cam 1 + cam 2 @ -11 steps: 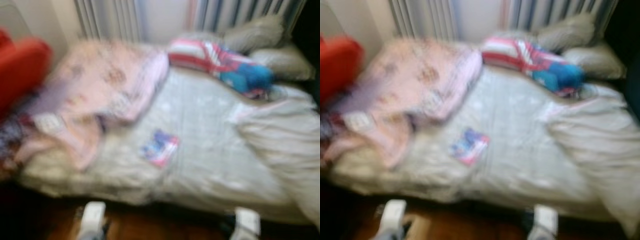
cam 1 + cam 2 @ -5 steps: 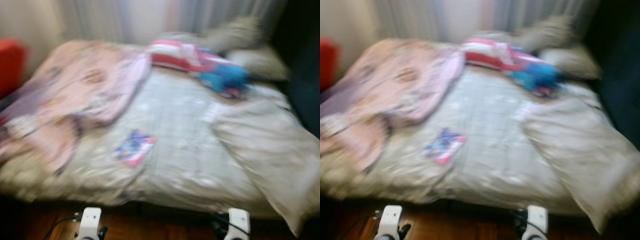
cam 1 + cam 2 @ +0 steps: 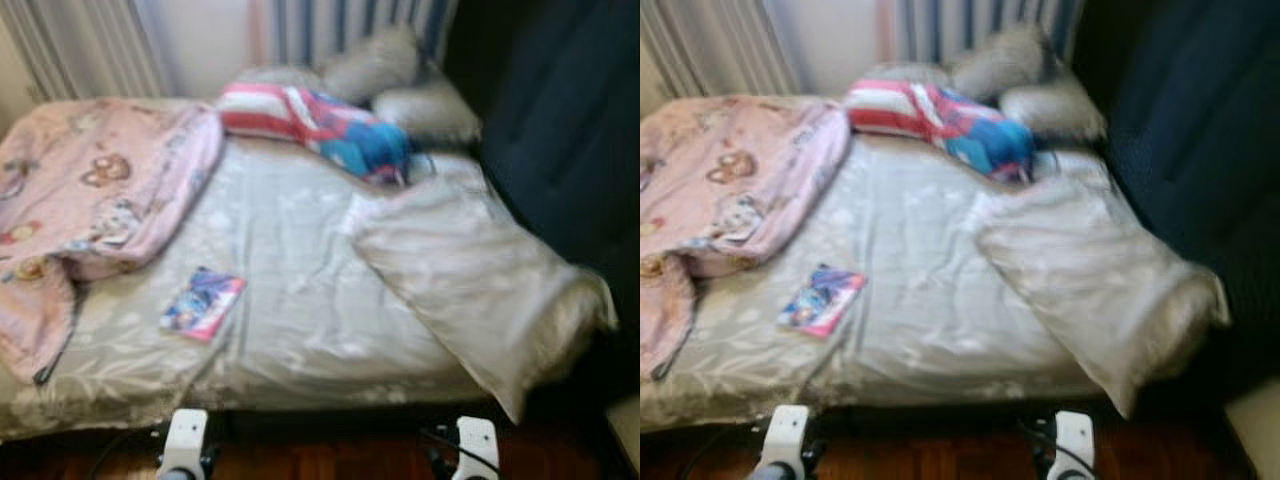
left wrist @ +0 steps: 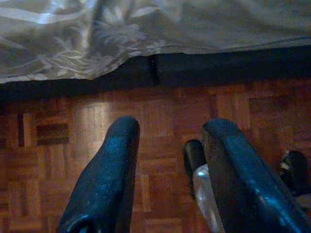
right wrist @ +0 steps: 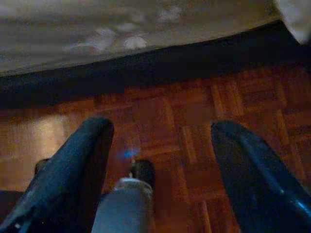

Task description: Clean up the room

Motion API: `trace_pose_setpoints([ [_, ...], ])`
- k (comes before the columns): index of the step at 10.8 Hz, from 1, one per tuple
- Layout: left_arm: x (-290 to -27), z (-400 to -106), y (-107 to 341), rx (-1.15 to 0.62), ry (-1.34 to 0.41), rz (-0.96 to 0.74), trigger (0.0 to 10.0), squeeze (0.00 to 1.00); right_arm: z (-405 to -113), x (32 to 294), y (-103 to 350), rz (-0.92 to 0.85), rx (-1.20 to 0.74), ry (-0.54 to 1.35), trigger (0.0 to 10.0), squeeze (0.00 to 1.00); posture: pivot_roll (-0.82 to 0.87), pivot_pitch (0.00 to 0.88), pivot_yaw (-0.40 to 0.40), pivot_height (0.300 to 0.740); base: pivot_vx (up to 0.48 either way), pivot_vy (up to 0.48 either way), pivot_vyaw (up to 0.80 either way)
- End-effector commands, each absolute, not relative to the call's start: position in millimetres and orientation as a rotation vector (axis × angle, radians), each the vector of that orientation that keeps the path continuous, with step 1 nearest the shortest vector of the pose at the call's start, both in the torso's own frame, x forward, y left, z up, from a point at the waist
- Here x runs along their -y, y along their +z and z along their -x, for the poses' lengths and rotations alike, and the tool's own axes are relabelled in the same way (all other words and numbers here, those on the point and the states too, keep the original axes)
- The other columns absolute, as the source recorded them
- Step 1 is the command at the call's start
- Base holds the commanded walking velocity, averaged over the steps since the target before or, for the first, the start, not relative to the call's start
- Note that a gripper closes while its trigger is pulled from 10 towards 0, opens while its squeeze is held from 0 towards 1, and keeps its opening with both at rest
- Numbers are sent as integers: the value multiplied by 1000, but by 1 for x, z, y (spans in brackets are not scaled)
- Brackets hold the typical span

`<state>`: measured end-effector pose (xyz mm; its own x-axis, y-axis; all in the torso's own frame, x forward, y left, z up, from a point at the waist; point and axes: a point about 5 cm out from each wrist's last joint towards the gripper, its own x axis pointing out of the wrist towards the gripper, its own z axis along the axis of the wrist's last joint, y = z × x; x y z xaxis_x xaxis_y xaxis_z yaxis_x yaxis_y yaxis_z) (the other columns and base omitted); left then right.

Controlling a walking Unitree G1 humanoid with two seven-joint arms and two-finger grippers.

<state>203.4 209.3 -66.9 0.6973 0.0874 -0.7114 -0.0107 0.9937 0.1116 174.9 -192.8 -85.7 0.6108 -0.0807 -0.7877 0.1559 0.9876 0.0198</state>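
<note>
In the left eye view, a bed (image 3: 300,300) with a pale grey patterned cover is taking up most of the frame. A pink blanket (image 3: 90,190) is lying bunched over its left side and spilling toward the lower left edge. A small colourful book (image 3: 203,303) is sitting flat on the cover, left of centre, just beside the blanket's lower fold. At upper centre a striped red, white and blue pillow (image 3: 315,125) is lying across the head of the bed, with two grey pillows (image 3: 400,85) behind it. A large grey pillow (image 3: 470,290) is lying tilted at the right, its corner hanging over the bed's near edge. A dark blue surface is filling the upper right. Both arms are hanging low along the bottom edge, over wooden floor.

In the left wrist view, the left gripper (image 4: 167,145) is pointing at parquet floor (image 4: 58,126), fingers apart and holding nothing, with the cover's hem across the top.

In the right wrist view, the right gripper (image 5: 160,145) is hanging over the same parquet, its fingers spread wide and empty, the bed edge running along the top.
</note>
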Motion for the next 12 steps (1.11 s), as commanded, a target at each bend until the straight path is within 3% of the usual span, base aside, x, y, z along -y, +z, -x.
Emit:
trace_pose_setpoints([
  [1,-213,-198,-69,-822,60,-111,10000,0,-179,192,-84,-98,-885,-144,10000,0,77,66,-6,740,0,-296,0],
  [5,-211,-200,-69,-820,60,-106,10000,0,-182,190,-82,-68,-881,-115,10000,0,75,74,-5,740,0,-221,0],
  [8,-210,-199,-70,-823,59,-106,10000,0,-181,189,-83,-71,-882,-113,10000,0,74,72,-8,740,0,-324,656],
  [12,-209,-198,-71,-827,50,-108,10000,0,-180,191,-83,-74,-876,-118,10000,0,77,51,-13,740,0,-381,0],
])
